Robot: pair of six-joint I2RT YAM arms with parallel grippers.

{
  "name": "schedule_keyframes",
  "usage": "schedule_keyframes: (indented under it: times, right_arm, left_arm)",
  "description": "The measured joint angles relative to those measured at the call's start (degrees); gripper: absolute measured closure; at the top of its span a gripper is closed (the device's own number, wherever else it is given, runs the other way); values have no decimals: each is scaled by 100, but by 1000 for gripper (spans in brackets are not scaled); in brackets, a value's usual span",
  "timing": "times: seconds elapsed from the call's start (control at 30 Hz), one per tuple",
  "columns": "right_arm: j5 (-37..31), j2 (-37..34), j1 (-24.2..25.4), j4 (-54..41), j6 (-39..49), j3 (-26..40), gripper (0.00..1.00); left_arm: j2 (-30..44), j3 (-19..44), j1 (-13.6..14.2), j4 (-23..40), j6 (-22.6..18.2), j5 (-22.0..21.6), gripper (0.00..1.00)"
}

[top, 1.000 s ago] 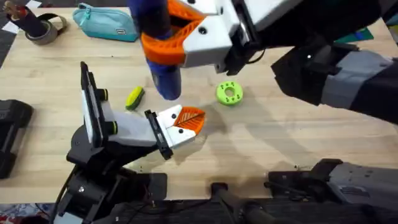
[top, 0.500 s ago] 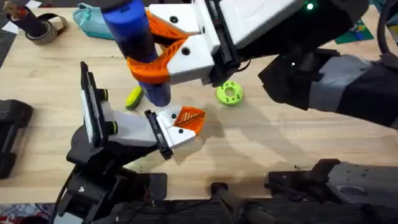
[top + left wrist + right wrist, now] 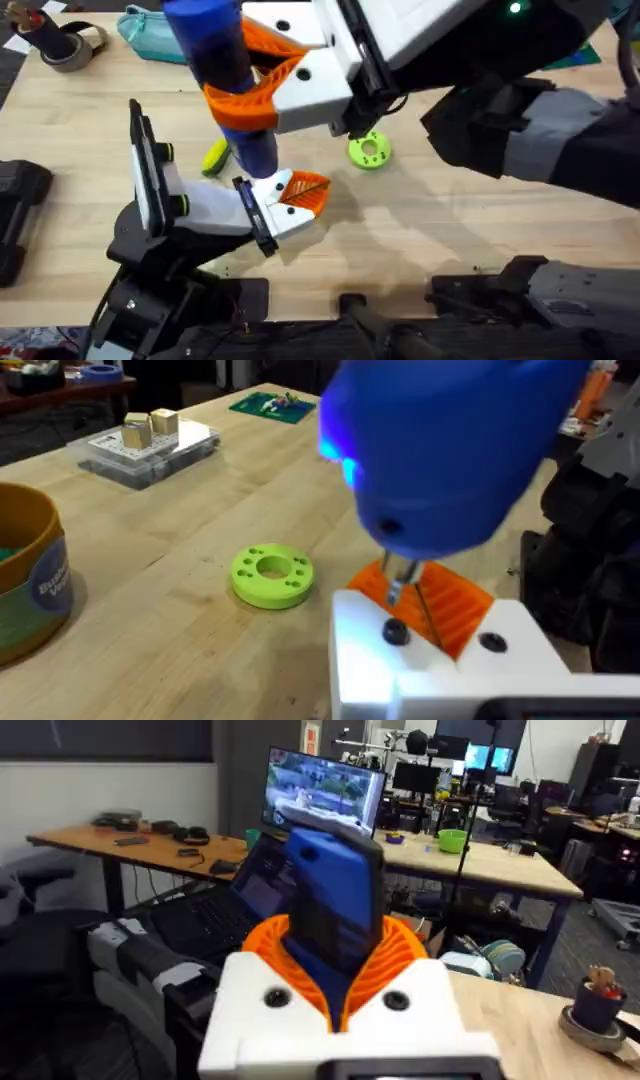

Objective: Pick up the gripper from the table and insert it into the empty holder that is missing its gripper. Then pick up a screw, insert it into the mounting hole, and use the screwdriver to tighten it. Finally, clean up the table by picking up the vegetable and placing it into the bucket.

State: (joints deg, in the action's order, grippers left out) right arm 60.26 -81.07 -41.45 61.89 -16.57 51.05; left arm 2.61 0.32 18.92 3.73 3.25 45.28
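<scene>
While the right gripper [image 3: 250,95] stays out of play for anything else, its orange ribbed pads are clamped on the screwdriver [image 3: 225,70], blue handle up, darker shaft pointing down. Read from the overhead view as a clock face centred on the table.

Nearest, toward 7 o'clock: left arm base, with the left gripper [image 3: 292,203] reaching toward centre. Its white fingers with orange pads lie low over the table; they are together.

Key relation: in the left wrist view the screwdriver bit [image 3: 398,582] hangs just above a dark screw head [image 3: 395,631] seated in the white gripper body. Tool long axis near vertical, slightly tilted; tip almost in line with the screw but not seated, as far as I can judge. Next move likely a short straight descent onto the head, then rotation. Risk: tip sliding off sideways if the tilt is not taken out.

Near centre, toward 10 o'clock of the left gripper: the vegetable [image 3: 216,157], yellow with green end, on bare wood, partly behind the shaft. At 2 o'clock: lime-green disc [image 3: 368,150], apart from everything.

Farther: the bucket [image 3: 25,585] sits left of the disc in the left wrist view. Teal pouch [image 3: 170,35] at 11 o'clock, far edge. Open wood to 4 o'clock gives withdrawal room.
</scene>
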Motion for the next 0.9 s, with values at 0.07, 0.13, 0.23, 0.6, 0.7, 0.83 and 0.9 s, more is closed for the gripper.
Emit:
schedule_keyframes:
  times: [0.07, 0.13, 0.23, 0.6, 0.7, 0.83, 0.9]
  right_arm:
    - [1, 9, 0, 53, -26, -8, 970]
    - [3, 12, 1, 85, -48, -32, 968]
    - [1, 12, 2, 135, -107, -110, 969]
    - [69, 12, 93, 406, -489, -313, 969]
    - [126, 12, 175, 408, -577, -313, 970]
    - [212, 12, 236, 408, -617, -315, 968]
    - [242, 12, 236, 402, -607, -315, 969]
  left_arm:
    - [0, 0, 0, 0, 0, 0, 989]
    - [0, 0, 0, 0, -2, 0, 989]
    - [0, 2, 0, 0, 0, 0, 989]
    - [0, 0, 0, 0, -2, 0, 989]
    - [0, 0, 0, 0, 0, 0, 989]
    - [0, 0, 0, 0, -2, 0, 989]
    - [0, 2, 0, 0, 0, 0, 989]
